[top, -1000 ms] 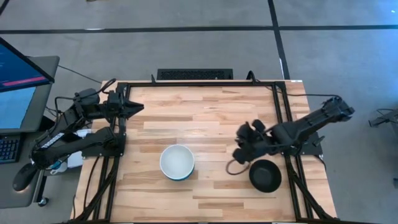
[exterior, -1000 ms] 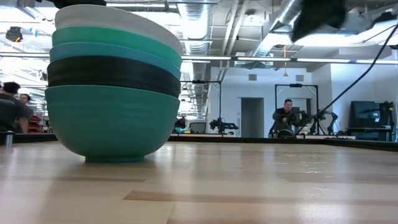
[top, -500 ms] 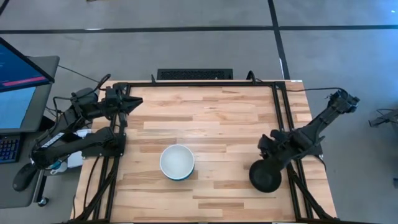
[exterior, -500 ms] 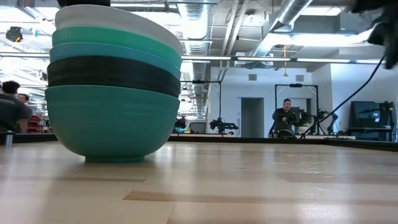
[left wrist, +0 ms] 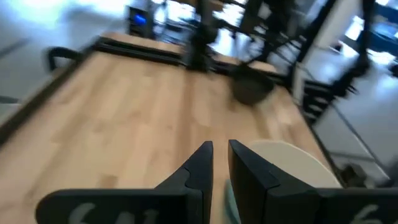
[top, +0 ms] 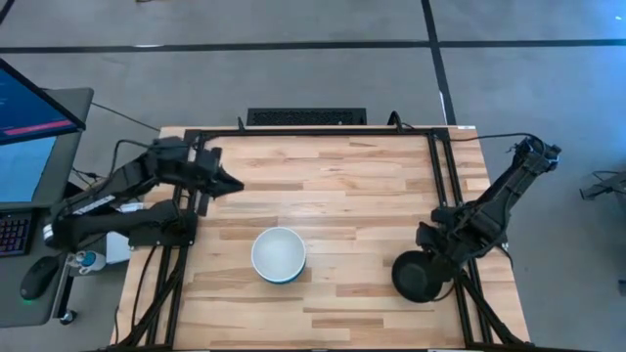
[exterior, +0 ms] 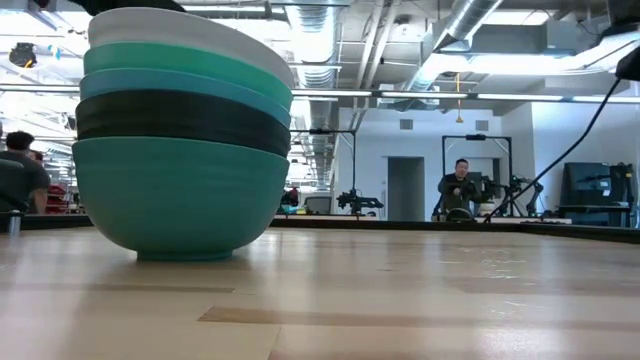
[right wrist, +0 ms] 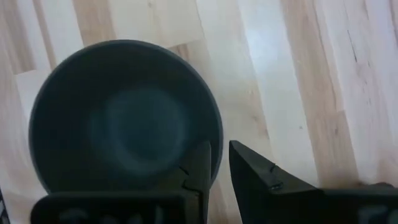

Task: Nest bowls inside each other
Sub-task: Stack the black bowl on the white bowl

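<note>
A stack of several nested bowls (top: 279, 254), white on top, stands near the table's near middle. In the low view the stack (exterior: 180, 140) shows white, cyan, blue and black bowls above a teal one whose foot rests on the wood. A single black bowl (top: 416, 278) sits upright to the right, also seen as the black bowl (right wrist: 118, 118) and the black bowl (left wrist: 252, 90). My right gripper (top: 430, 252) (right wrist: 221, 165) hovers slightly open over that bowl's right rim. My left gripper (top: 235, 186) (left wrist: 221, 155) is slightly open, in the air beyond and left of the stack.
Black frame rails (top: 440, 176) run along the table's left and right sides. A keyboard (top: 306, 116) lies at the far edge and a monitor (top: 29, 108) stands off the left side. Bare wood (top: 347, 264) separates the stack from the black bowl. People (exterior: 458, 190) stand in the room beyond.
My right gripper has swung from beside the black bowl's far left toward the table's right and near edges, ending over the bowl's right rim. My left gripper has moved from the far left corner toward the stack. The bowls have stayed put.
</note>
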Controlling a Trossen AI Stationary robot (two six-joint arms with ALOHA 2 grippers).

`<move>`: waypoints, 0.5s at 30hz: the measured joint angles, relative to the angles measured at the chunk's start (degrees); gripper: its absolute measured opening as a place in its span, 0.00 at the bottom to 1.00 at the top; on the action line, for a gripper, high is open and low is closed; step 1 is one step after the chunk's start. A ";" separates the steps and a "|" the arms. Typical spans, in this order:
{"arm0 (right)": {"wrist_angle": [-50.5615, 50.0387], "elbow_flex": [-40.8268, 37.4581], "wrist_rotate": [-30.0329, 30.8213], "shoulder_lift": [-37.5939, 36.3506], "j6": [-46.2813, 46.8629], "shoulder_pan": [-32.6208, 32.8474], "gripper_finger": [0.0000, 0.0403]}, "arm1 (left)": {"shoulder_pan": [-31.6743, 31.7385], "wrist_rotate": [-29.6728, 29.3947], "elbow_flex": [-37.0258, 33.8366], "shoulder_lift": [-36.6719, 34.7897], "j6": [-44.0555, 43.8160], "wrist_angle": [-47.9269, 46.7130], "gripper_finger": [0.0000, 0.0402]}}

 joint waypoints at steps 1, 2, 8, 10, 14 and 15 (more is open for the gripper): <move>-0.19 0.00 -0.05 -0.02 0.00 0.00 0.20 | -0.56 1.15 0.00 0.87 0.64 -0.06 0.10; -0.22 0.00 -0.06 0.00 0.00 0.00 0.20 | -1.10 1.90 0.00 1.79 1.35 -0.14 0.10; 0.17 0.00 -6.36 0.72 -1.88 0.00 0.20 | -3.38 3.99 0.00 5.48 4.58 5.95 0.10; 0.20 0.00 -7.12 1.40 -2.69 0.00 0.20 | -3.76 4.57 0.00 5.52 4.62 8.91 0.10; 1.96 -2.50 -7.44 2.32 -2.75 -0.26 0.20 | -3.97 4.55 0.00 5.37 4.39 12.06 0.10; 3.25 -3.93 -8.20 2.57 -2.61 -0.61 0.20 | -3.97 4.55 0.00 5.20 3.92 12.08 0.10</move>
